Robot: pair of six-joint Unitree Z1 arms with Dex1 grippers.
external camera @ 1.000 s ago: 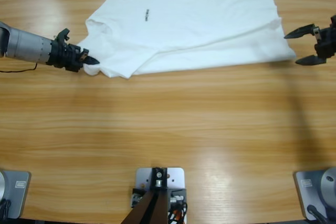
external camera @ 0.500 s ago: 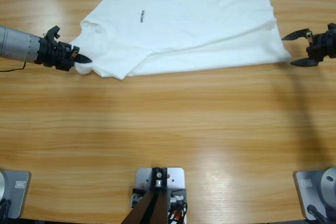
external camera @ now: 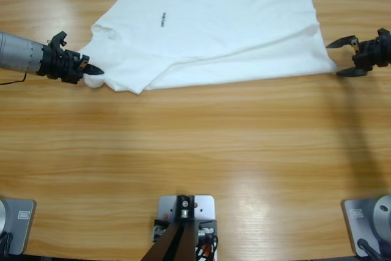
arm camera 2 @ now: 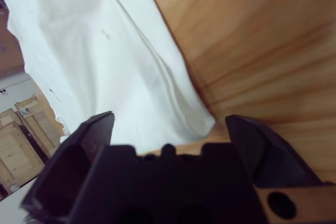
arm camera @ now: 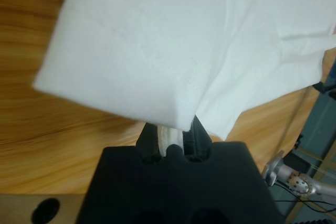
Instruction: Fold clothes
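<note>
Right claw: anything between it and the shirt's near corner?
Nothing: in the high view only bare table separates the open right claw from the T-shirt corner.

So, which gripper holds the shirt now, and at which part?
The left gripper pinches the T-shirt at its sleeve edge. The right gripper is open, holding nothing.

Bare table (external camera: 201,151) before T-shirt (external camera: 208,32)

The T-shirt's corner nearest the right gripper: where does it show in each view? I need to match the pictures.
High view: T-shirt corner at right, just short of the open right gripper.
Right wrist view: corner low centre, between the jaws.
Left wrist view: corner at the right edge, by the right gripper's fingertip; cloth clamped in the left gripper.
Shared landmark: wooden table.
</note>
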